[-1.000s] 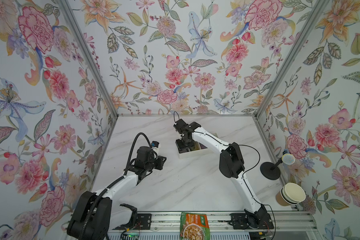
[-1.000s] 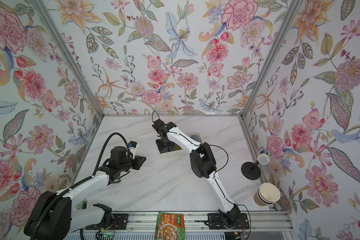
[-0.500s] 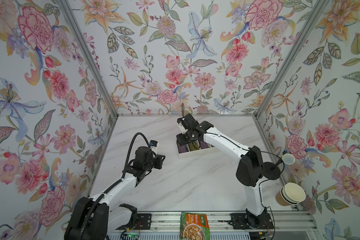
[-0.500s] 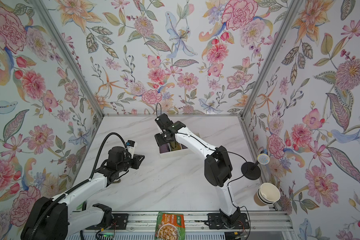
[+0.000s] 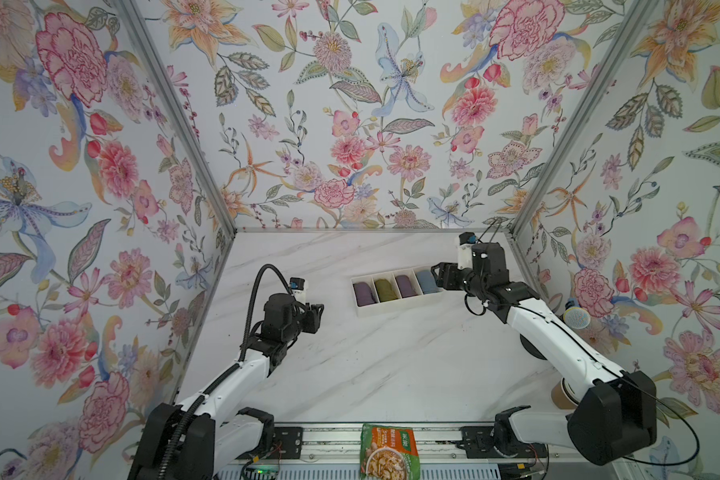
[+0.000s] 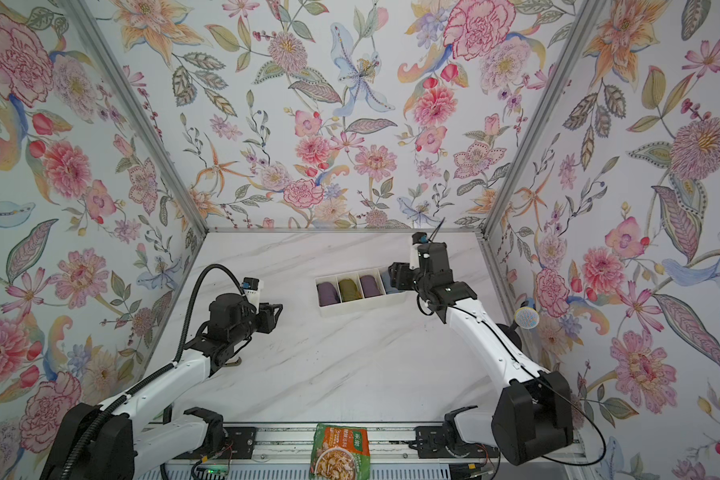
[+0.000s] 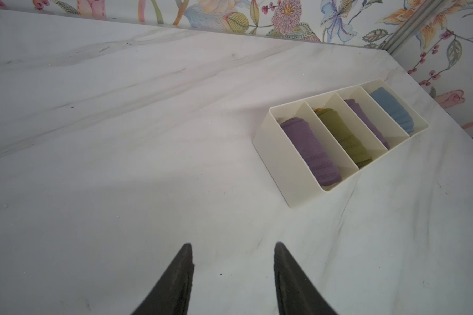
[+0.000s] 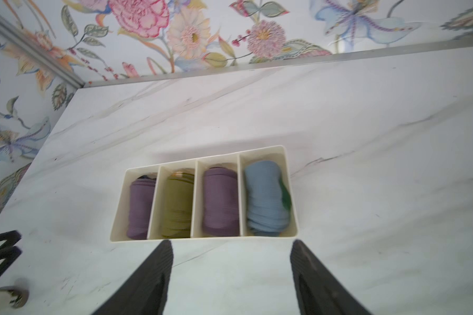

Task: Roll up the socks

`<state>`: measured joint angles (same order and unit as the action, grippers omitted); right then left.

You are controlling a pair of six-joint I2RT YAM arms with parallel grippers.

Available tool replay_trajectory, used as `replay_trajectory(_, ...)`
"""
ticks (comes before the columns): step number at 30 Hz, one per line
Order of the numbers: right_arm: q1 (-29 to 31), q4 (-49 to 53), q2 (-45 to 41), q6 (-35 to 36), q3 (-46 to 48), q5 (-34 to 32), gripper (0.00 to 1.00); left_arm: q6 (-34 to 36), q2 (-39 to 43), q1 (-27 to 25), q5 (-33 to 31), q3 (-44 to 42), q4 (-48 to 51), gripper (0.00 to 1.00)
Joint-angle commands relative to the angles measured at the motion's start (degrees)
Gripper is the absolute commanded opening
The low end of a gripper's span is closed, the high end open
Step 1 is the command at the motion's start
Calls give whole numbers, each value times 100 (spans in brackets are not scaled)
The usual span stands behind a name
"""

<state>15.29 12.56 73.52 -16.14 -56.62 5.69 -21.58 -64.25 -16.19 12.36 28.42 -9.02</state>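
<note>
Purple socks [image 5: 364, 293] sit rolled in the white tray [image 5: 391, 306], which lies toward the middle of the far edge of the surface. One roll is in the end compartment facing the left edge, another roll [image 5: 404, 286] third along. An olive bundle [image 5: 385, 289] lies between them and a light blue bundle [image 5: 425, 281] last. Left gripper [image 7: 232, 245] is spread, empty, well apart from the tray. Right gripper [image 8: 231, 242] is spread, empty, raised well above the table near the tray's right end. Risks: those jaws could clip the wall and shove the tray, or snag the blue bundle; an unpinned roll may loosen. Hard to tell: cuffs and toes are mostly tucked away, the right wrist view is blurred, the green patch beside the blue bundle is unclear, and the right gripper covers part of that compartment in both top views.
</note>
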Motion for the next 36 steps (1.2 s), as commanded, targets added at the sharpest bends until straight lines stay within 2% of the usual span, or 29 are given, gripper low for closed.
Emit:
replay_trajectory(1, -509, -614, -373, -18, 820, 164, 72, 339, -145, 173, -574, 288, -150, 99)
replay_trajectory(6, -1294, -1581, -914, 169, 1919, 75, 72, 611, -145, 467, -1243, 342, -408, 99)
replay_trajectory(9, -1617, -2333, -1124, 295, 2522, -61, 73, 863, -86, 662, -1878, 210, -743, 99)
replay_trajectory(11, -1791, -2764, -1198, 368, 2870, -154, 73, 1111, -29, 733, -2423, -54, -1262, 99)
replay_trajectory(13, -1924, -3102, -1226, 388, 3126, -215, 73, 1349, 12, 841, -2641, -458, -1967, 99)
replay_trajectory(18, -2060, -3956, -1084, 407, 3612, -424, 73, 1496, -134, 1124, -2467, -1209, -3380, 99)
replay_trajectory(23, -2069, -4788, -626, 406, 3792, -561, 73, 1995, -1118, 1167, -2542, -2080, -6307, 99)
replay_trajectory(25, -2067, -4988, -409, 402, 3803, -552, 73, 2028, -1431, 1198, -2446, -2085, -6830, 99)
replay_trajectory(27, -2066, -5152, -228, 434, 3822, -532, 73, 2016, -1814, 1223, -2329, -1965, -6951, 99)
replay_trajectory(29, -2068, -5377, -109, 462, 3893, -562, 73, 2058, -2358, 1227, -2246, -2052, -7684, 99)
replay_trajectory(31, -2073, -5676, -28, 521, 4001, -595, 73, 2163, -2686, 1223, -2021, -2073, -7961, 99)
replay_trajectory(36, -2082, -6420, 196, 673, 4200, -699, 73, 2203, -2602, 1223, -1769, -2047, -7746, 99)
